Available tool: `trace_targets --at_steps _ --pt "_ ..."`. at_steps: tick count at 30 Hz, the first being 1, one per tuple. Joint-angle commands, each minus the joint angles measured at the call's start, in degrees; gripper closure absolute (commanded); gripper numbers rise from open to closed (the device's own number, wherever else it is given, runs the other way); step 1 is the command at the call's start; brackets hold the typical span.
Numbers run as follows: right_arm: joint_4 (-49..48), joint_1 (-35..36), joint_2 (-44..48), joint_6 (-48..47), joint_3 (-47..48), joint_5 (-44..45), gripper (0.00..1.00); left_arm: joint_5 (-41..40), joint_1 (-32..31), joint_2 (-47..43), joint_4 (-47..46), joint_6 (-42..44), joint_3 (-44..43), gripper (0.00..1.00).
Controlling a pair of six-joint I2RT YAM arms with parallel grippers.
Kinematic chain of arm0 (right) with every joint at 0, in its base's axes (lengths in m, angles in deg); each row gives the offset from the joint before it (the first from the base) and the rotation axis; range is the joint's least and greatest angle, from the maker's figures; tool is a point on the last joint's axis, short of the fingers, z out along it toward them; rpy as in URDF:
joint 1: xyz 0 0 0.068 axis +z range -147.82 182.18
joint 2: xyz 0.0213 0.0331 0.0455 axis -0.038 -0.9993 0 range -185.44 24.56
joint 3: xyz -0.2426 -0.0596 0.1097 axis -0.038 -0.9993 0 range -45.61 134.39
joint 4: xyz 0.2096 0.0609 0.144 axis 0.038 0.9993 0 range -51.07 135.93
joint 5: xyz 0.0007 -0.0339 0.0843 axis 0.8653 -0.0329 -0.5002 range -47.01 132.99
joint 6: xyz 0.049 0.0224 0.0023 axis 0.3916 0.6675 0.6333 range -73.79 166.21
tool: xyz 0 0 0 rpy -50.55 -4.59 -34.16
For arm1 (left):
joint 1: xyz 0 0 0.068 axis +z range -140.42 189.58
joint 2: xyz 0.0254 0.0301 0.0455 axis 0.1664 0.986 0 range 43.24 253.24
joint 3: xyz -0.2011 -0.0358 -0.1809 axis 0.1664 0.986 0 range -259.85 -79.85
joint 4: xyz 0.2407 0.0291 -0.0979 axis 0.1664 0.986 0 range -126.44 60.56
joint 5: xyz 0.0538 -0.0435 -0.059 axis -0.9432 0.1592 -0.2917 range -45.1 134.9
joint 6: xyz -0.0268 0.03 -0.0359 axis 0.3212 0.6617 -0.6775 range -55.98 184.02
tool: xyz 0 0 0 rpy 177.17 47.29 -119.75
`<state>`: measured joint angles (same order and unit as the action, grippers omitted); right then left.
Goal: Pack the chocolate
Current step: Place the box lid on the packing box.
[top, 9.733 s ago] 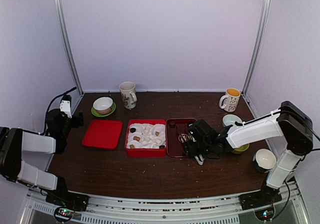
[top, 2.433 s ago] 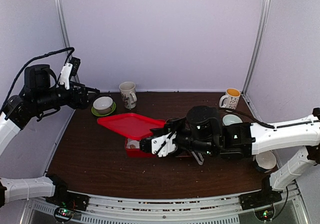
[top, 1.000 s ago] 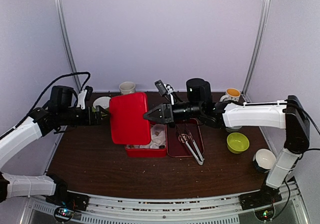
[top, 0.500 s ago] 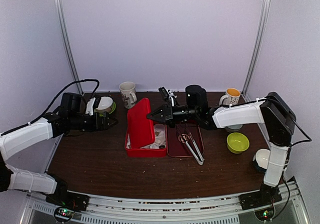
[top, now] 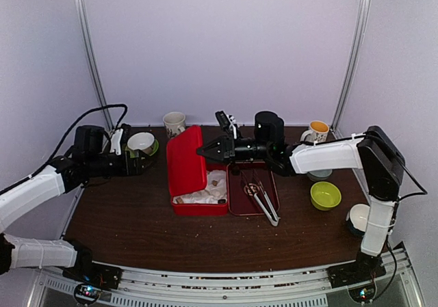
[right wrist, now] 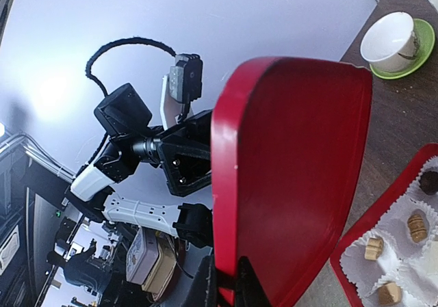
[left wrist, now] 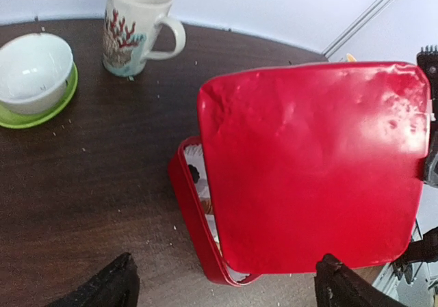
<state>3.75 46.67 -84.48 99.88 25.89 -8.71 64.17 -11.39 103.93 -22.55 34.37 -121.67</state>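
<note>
The right gripper (top: 205, 150), clamped on the red lid (top: 183, 162), holds it upright over the left rim of the red box (top: 200, 210), where the chocolate (right wrist: 373, 247) lies just right of the lid, while the left gripper (top: 142, 162) gapes empty, left of the box.

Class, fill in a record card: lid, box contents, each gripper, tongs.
Lid: glossy red rectangular lid, raised near upright
Box contents: small brown and tan chocolate pieces in the white insert of the red box
Right gripper: shut on the lid's edge
Left gripper: open, empty
Tongs: metal tongs lying in dark red tray
</note>
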Motion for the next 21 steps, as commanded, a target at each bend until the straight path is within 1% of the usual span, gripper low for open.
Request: trace_targets --at_steps 1,4,7,9,13,21 --pt "-3.5 1.5 2.8 -0.1 3.2 -1.2 1.0 -4.6 0.3 -6.6 -1.0 1.8 1.2 0.07" --pt "-1.4 2.0 2.3 -2.0 3.7 -1.1 1.0 -4.1 0.4 -7.9 -1.5 1.9 2.2 0.06" --pt "-3.5 2.1 1.0 -0.3 2.8 -1.1 1.0 -3.8 0.3 -7.6 -2.6 1.3 3.5 0.05" --pt "-5.5 2.1 0.2 1.4 2.2 -0.8 1.0 -4.1 0.3 -6.6 -2.4 0.6 4.0 0.05" --pt "-4.5 2.1 -1.1 1.2 1.5 0.2 1.0 -4.7 0.4 -4.0 -1.3 -0.4 4.2 0.04" --pt "-7.1 1.6 -3.0 3.2 -1.4 1.2 1.0 -0.5 0.3 0.2 -5.2 -1.6 5.5 0.04"
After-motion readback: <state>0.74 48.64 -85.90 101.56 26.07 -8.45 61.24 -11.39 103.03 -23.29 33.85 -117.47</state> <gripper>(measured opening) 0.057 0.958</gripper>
